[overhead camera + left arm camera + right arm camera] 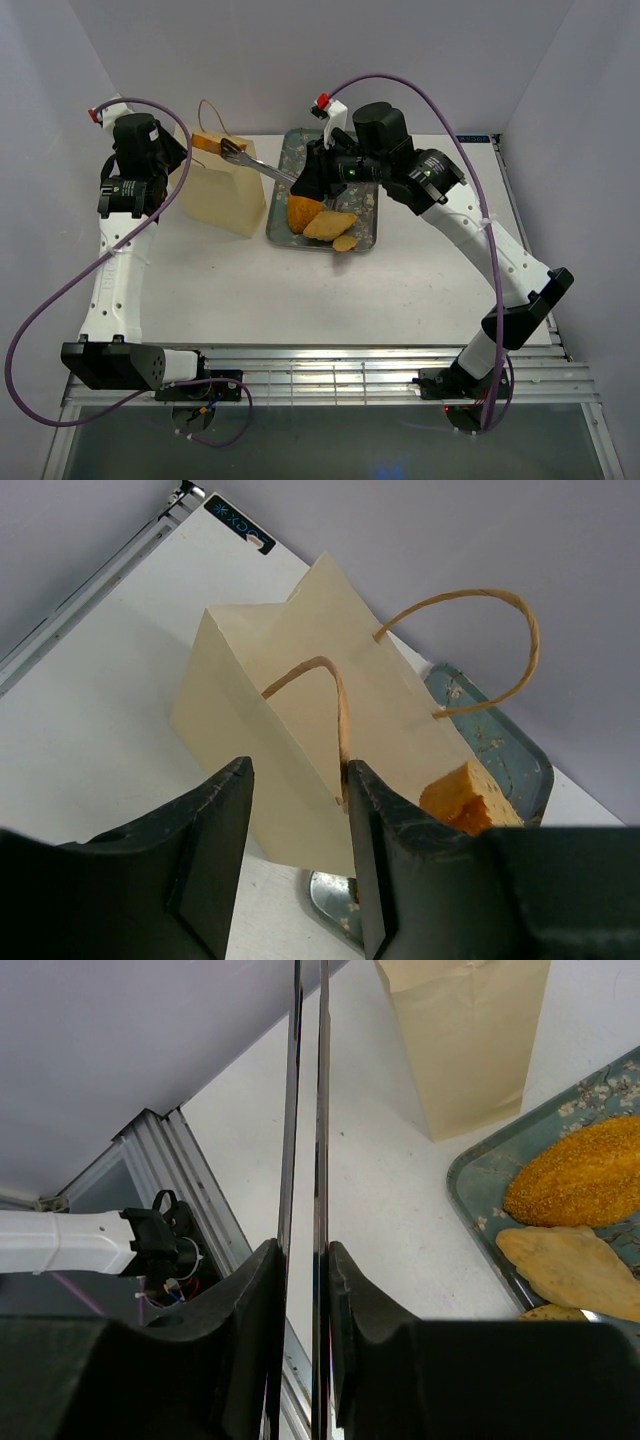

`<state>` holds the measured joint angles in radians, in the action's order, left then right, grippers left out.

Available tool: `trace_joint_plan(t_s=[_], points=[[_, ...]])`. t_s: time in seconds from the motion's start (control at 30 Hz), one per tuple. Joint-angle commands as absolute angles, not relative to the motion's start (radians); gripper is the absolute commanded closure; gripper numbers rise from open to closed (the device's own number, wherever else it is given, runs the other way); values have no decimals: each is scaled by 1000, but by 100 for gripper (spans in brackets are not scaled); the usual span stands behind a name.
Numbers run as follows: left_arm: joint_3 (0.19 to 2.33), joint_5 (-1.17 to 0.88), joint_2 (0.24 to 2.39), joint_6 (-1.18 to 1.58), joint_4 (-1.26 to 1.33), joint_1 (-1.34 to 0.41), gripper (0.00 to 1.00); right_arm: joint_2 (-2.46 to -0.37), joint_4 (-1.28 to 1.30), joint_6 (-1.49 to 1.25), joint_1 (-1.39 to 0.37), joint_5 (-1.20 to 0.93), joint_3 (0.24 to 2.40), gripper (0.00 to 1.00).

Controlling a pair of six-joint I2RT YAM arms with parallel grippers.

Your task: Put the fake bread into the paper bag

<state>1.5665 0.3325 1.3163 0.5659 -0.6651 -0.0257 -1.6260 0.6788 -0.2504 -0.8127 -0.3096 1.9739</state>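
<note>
Top external view: your right tool (305, 180) is clamping the tongs (262, 165), which are reaching leftward along their long axis and holding the brown-crusted slice (207, 143) at the paper bag (222, 200) mouth. Your left tool (297, 775), nearer the paper bag, is standing half-wide at its rim.

The tray (297, 152) is grey-green, patterned with pale blossoms on dark twigs; on it lie an orange loaf (585, 1170), a pale tan slice (570, 1265) and a small tan bit (346, 242). Left of the tray, the paper bag (225, 195) is plain cream-beige with tan cord handles (500, 640). The brown-crusted slice (465, 795) at its mouth shows yellow-orange crumb, in silvery tongs (265, 167).
</note>
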Motion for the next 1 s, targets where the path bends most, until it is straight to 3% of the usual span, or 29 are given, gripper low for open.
trace_joint_plan(t_s=[0.0, 0.4, 0.77, 0.97], points=[[1594, 325, 1298, 565, -643, -18, 47, -1646, 617, -233, -813, -279, 2028, 92], [1549, 308, 1266, 560, -635, -17, 75, -1713, 572, -250, -815, -267, 2023, 91], [1536, 249, 1262, 558, -635, -15, 85, -1792, 618, -275, -813, -276, 2186, 90], [1513, 244, 1253, 552, -624, -15, 89, -1789, 598, -256, -815, -270, 2166, 88]])
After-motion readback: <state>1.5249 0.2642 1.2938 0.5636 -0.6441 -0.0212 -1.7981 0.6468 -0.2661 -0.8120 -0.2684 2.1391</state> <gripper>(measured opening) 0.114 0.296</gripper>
